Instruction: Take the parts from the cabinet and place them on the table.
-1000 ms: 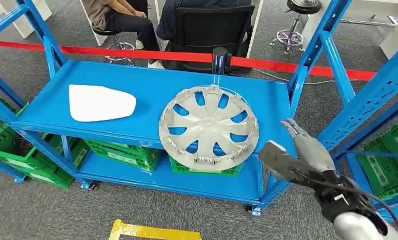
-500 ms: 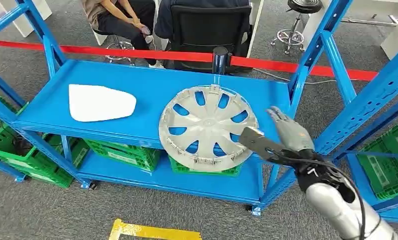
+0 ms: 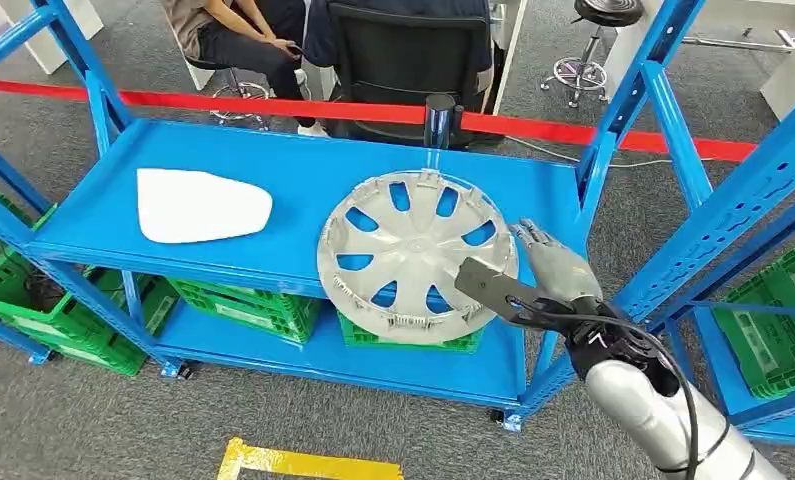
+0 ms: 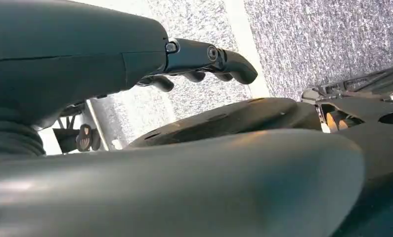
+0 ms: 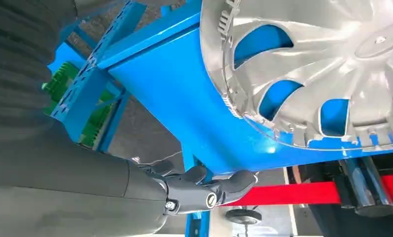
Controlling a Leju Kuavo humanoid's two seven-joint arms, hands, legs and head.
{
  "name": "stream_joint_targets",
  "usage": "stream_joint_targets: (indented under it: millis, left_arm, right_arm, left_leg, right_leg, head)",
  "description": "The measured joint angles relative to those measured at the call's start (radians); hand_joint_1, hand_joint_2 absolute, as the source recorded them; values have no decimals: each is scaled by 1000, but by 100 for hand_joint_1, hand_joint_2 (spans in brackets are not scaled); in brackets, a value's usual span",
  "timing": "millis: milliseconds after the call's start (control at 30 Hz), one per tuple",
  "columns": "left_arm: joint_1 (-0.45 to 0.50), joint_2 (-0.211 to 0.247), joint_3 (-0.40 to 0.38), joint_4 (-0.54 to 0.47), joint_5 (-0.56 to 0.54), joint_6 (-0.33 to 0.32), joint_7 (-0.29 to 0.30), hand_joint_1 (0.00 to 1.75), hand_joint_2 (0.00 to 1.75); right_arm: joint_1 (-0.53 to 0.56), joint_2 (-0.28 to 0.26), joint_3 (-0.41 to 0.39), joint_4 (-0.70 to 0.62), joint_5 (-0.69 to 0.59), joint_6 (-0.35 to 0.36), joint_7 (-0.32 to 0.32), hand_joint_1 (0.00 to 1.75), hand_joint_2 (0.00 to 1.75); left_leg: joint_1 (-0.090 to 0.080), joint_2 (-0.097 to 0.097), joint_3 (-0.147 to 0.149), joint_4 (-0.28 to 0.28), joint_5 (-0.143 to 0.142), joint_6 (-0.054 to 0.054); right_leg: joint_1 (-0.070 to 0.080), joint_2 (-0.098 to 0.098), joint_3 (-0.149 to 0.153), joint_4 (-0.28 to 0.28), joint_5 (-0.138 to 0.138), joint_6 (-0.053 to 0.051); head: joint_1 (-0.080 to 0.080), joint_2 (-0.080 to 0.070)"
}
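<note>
A silver hubcap (image 3: pixel 413 255) lies on the blue cabinet shelf (image 3: pixel 303 170), its near rim hanging over the front edge. A flat white panel (image 3: pixel 201 205) lies on the same shelf to its left. My right hand (image 3: pixel 538 280) is at the hubcap's right rim with fingers spread, the wrist camera's flat mount over the rim's near right part, holding nothing. In the right wrist view the hubcap (image 5: pixel 332 64) sits just beyond my fingers (image 5: pixel 209 190), a gap between them. My left hand (image 4: pixel 199 54) hangs over grey carpet with its fingers loosely extended and nothing in it.
Blue uprights (image 3: pixel 613 120) frame the shelf on the right. Green crates (image 3: pixel 243 305) sit on the lower shelf and further right (image 3: pixel 773 340). A red barrier tape (image 3: pixel 273 105) and black post (image 3: pixel 438 120) run behind, with seated people and a black chair (image 3: pixel 413 50) beyond.
My right hand has moved up and left from beside the shelf corner to the hubcap's right rim. The hubcap and white panel have not moved.
</note>
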Motion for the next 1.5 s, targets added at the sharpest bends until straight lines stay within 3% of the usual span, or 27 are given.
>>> stream_joint_targets:
  millis: [167, 467, 867, 1000, 1033, 1500]
  left_arm:
    - [0, 1, 0, 0, 4, -3, 5, 0, 0]
    - [0, 14, -1, 1, 6, -10, 32, 0, 0]
    - [-1, 31, -8, 2, 3, -24, 40, 0, 0]
    - [-1, 33, -8, 2, 5, -24, 40, 0, 0]
    - [-1, 34, -8, 3, 7, -25, 40, 0, 0]
    - [0, 34, -8, 3, 14, -23, 40, 0, 0]
  right_arm:
    - [-9, 31, 22, 11, 8, 7, -28, 0, 175]
    - [-16, 79, 48, 40, -102, 14, -66, 0, 175]
    - [-17, 178, 119, 214, -10, 15, -150, 0, 175]
    - [-26, 194, 135, 243, 7, 28, -151, 0, 175]
    - [-28, 196, 139, 249, 17, 34, -151, 0, 175]
    - [-31, 228, 188, 310, 159, 77, -173, 0, 175]
  left_leg:
    - [0, 0, 0, 0, 0, 0]
    - [0, 0, 0, 0, 0, 0]
    - [0, 0, 0, 0, 0, 0]
    - [0, 0, 0, 0, 0, 0]
    - [0, 0, 14, 0, 0, 0]
    - [0, 0, 11, 0, 4, 1]
  right_leg:
    - [0, 0, 0, 0, 0, 0]
    - [0, 0, 0, 0, 0, 0]
    - [0, 0, 0, 0, 0, 0]
    - [0, 0, 0, 0, 0, 0]
    - [0, 0, -1, 0, 0, 0]
    - [0, 0, -2, 0, 3, -1]
  head:
    - [0, 0]
    - [0, 0]
    - [0, 0]
    - [0, 0]
    - [0, 0]
    - [-1, 0]
